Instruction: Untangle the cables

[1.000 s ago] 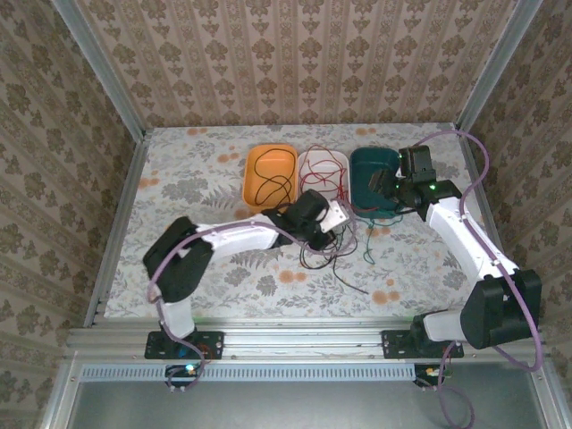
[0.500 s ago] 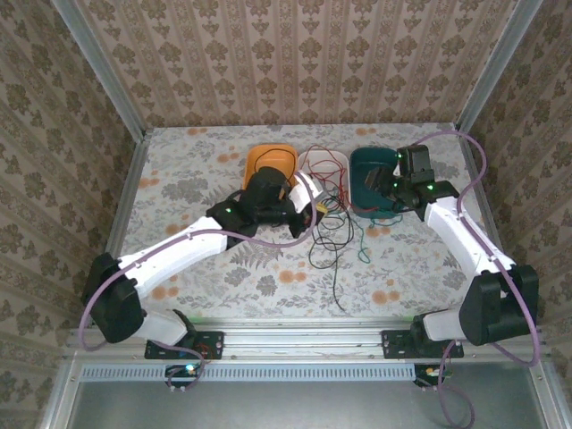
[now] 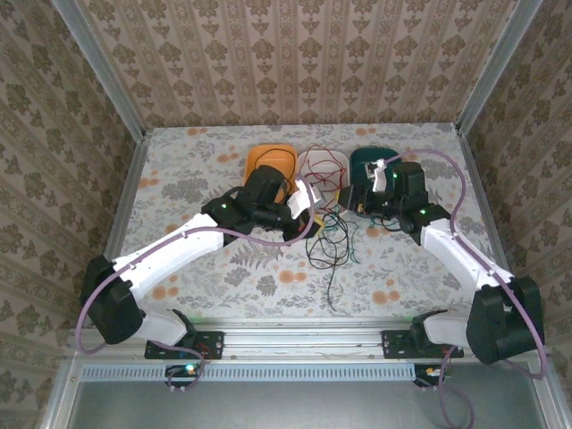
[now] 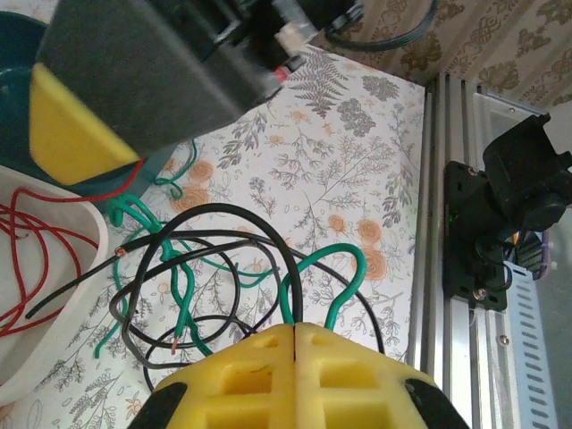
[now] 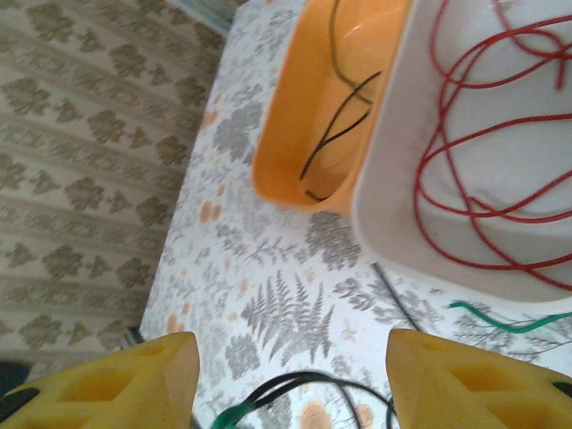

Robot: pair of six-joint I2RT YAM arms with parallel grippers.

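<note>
Sorting half-done | red cable (image 5: 487,217) trayed (white tray (image 5: 380,206)) | green cable (image 4: 349,250), black loops (image 4: 214,207) tangled on bench (image 4: 357,179) | left pincer (image 4: 295,332) clamps black cable; right pincer (image 5: 290,353) agape, empty

Cables (image 3: 327,239): blk/grn tangled on table (image 3: 197,179), red coiled in tray (image 5: 393,197).

Table (image 3: 197,170) bears orange tray (image 3: 268,155), white tray (image 3: 323,151), teal tray (image 3: 364,163), tangled cables (image 3: 326,243)
</note>
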